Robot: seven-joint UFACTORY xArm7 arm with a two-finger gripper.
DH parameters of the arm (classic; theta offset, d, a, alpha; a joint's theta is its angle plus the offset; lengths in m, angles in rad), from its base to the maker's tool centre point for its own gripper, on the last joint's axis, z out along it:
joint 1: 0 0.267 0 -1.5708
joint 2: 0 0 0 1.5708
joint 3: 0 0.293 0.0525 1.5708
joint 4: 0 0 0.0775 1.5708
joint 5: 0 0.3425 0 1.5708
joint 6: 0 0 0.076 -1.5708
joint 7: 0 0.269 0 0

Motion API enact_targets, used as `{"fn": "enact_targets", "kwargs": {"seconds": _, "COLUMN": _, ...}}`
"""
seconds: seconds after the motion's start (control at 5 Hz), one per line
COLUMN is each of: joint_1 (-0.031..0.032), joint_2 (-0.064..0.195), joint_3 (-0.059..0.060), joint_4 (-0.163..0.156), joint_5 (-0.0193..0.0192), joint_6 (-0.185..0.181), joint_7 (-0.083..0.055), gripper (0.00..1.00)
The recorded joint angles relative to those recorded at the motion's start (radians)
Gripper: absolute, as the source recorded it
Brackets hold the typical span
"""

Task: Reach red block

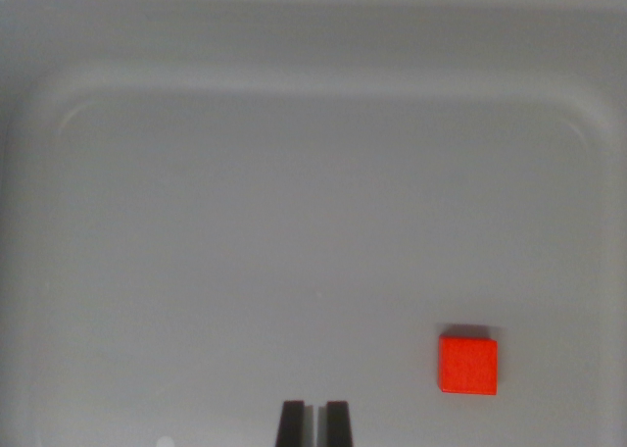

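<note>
Red block point(468, 365) lies square-on at lower right, no long axis; claw point(313, 422) nearly closed, empty, on tray point(294, 173).

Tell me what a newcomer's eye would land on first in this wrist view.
The red block grabs the eye at once: a bright square lying flat in the lower right of the wrist view, on the pale grey tray. Next come the pincer's two dark fingertips, poking up from the bottom edge near the centre with only a thin gap between them, well apart from the block and to its left.
</note>
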Motion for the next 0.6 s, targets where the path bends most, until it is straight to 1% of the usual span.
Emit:
{"fn": "enact_targets", "kwargs": {"seconds": 0.4, "joint_1": -0.0001, "joint_2": 0.000, "joint_3": 0.000, "joint_4": -0.001, "joint_5": 0.0000, "joint_6": -0.001, "joint_7": 0.000, "gripper": 0.00}}
{"fn": "enact_targets", "kwargs": {"seconds": 0.6, "joint_1": -0.0010, "joint_2": 0.002, "joint_3": -0.001, "joint_4": -0.006, "joint_5": 0.0002, "joint_6": -0.008, "joint_7": -0.001, "gripper": 0.00}}
